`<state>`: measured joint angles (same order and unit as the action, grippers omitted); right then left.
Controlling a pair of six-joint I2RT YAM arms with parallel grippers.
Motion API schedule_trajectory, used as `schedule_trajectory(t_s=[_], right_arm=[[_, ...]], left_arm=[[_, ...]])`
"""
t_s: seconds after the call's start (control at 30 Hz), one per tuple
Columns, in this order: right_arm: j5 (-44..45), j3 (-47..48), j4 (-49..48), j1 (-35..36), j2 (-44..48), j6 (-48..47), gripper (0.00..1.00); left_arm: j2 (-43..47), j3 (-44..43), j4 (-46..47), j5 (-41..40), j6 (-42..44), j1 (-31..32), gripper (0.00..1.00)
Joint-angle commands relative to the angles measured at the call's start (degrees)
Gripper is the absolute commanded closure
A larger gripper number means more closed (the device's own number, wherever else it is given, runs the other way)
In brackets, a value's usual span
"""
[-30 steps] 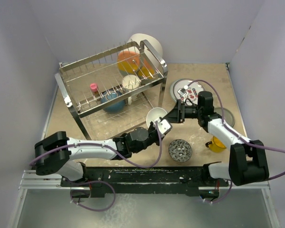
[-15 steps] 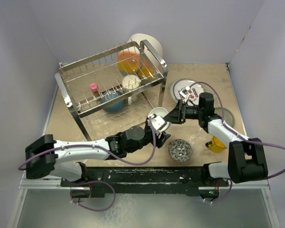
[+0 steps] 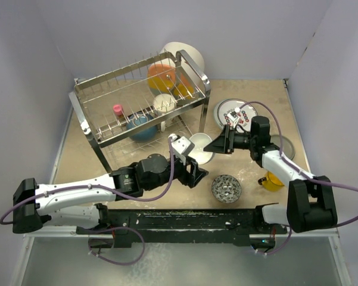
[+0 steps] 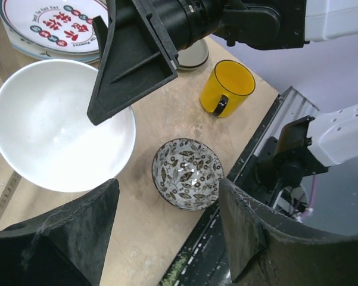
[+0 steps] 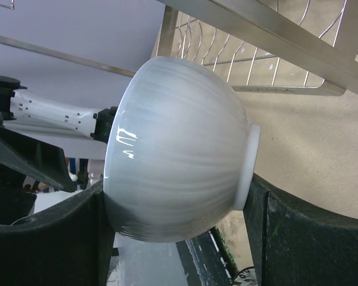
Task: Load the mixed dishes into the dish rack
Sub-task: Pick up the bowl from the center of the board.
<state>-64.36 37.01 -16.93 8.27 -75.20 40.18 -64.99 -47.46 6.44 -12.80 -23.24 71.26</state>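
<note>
One rack [image 3: 125,95] (two-tier), two arms [image 3: 89,190] [image 3: 283,165]

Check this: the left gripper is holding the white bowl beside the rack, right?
No, the right gripper holds the white bowl beside the rack. The right wrist view shows it between that gripper's fingers; the left gripper is open.

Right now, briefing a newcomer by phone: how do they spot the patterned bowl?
From the wire dish rack, look toward the near edge of the table. The small bowl stands there, left of the yellow cup; its grey leaf pattern sets it apart from the plain white bowl.
</note>
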Motion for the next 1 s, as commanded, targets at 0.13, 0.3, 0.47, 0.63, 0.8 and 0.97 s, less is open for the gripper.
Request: schedule_trajectory(t_s=[0.13, 0.3, 0.47, 0.63, 0.8, 0.97], right_arm=[[1.16, -0.19, -2.58, 0.44, 4.76, -3.88, 0.63], [3.34, -1.32, -4.65, 2.27, 7.66, -4.87, 0.63], [5.14, -1.71, -5.03, 5.44, 7.92, -5.27, 0.63], [7.77, -1.7, -4.95, 10.14, 7.99, -6.42, 0.63], [10.01, -0.12, -4.1, 14.68, 7.32, -8.19, 0.63], [10.83, 2.34, -3.04, 18.7, 5.44, -9.81, 0.63]], left_arm=[[7.35, -7.2, -7.47, 1.07, -9.07, -0.25, 0.3], [8.03, -15.64, -12.05, 2.38, -7.29, -0.25, 0.3], [4.62, -23.37, -16.24, 1.71, -4.6, -0.25, 0.29], [1.77, -27.98, -16.3, 2.57, -3.54, -0.25, 0.3], [0.25, -32.75, -17.07, 3.15, -2.62, -0.26, 0.3], [-0.16, -35.41, -17.68, 1.98, -1.98, -0.25, 0.3]])
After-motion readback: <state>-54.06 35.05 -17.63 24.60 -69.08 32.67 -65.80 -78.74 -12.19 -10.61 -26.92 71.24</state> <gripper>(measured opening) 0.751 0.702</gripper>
